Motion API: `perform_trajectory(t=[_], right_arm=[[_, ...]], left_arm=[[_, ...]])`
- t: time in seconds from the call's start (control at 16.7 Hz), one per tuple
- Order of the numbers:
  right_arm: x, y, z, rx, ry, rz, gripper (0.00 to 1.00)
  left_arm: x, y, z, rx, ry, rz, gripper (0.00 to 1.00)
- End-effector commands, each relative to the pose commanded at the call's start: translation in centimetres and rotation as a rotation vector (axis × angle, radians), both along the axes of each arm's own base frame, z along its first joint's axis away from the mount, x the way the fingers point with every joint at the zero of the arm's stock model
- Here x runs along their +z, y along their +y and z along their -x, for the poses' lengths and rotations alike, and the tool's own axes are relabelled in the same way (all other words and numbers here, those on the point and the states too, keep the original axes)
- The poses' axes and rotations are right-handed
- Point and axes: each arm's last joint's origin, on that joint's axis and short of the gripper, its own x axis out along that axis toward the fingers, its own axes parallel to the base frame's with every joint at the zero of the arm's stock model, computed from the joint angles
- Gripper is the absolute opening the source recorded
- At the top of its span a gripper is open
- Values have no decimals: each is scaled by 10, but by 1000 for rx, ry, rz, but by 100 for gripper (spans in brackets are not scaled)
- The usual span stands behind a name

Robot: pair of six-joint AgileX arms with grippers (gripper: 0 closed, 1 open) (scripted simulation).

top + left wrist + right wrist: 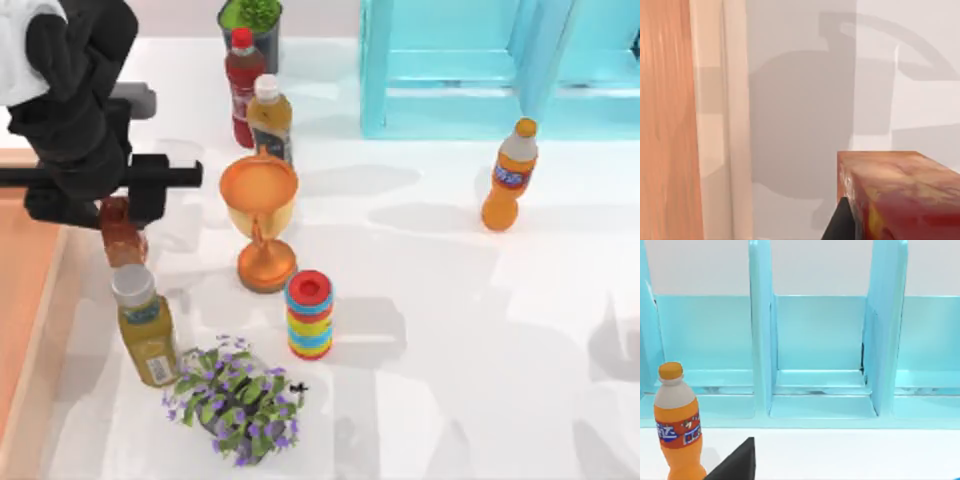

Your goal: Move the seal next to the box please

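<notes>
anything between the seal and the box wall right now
No, only bare white table. The left wrist view shows the seal apart from the box wall; in the top view the left hand is over the seal.

rendered simulation tabletop: flat white table [450, 330], turquoise cabinet frame [470, 70].

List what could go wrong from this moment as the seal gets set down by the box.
The left gripper holds the reddish-brown blocky seal right above the yellow juice bottle with the grey cap; lowering could tip that bottle. The light-orange wooden box wall is close, so the seal might catch on it or land inside.
</notes>
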Motion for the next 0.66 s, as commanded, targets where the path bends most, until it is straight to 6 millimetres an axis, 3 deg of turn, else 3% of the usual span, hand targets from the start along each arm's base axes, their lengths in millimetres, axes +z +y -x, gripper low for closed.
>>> perform_trajectory(t=[0.3, 0.66], right_arm=[[0, 0, 0, 0, 0, 0, 100], [0, 0, 0, 0, 0, 0, 100]], left_arm=[[0, 0, 0, 0, 0, 0, 98], [0, 0, 0, 0, 0, 0, 100]])
